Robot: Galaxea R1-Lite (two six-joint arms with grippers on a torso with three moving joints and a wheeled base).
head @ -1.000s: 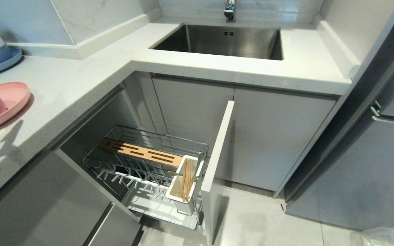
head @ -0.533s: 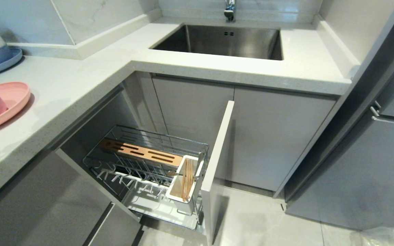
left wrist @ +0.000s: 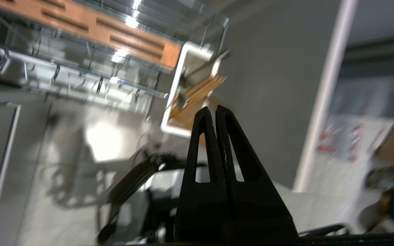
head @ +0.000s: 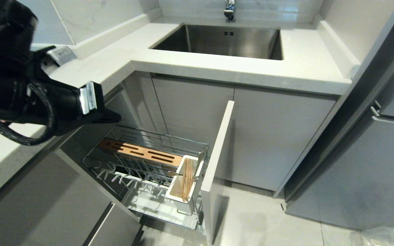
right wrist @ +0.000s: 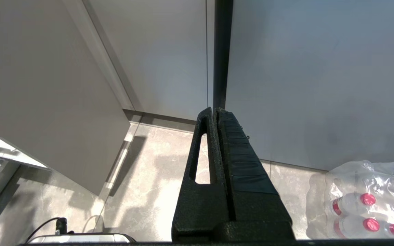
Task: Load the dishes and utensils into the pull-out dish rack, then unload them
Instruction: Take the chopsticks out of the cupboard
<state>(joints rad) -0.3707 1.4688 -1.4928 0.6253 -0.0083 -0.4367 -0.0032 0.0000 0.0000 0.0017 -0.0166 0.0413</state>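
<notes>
Swinging into the upper left of the head view where the blue and pink dishes showed a moment ago, the left gripper (head: pixel 109 118), fingers pressed together and empty, hangs above the pull-out dish rack (head: pixel 149 160), suggesting unloading of the chopsticks (head: pixel 186 182) begins.

A steel sink (head: pixel 224 41) sits in the white countertop (head: pixel 251 73); wrapped bottles (right wrist: pixel 364 205) lie on the floor.

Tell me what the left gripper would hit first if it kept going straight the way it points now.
Probably the white utensil holder with the light-wood chopsticks in the chrome wire pull-out rack: the shut left gripper aims at it in the wrist view. Depth is unclear.
</notes>
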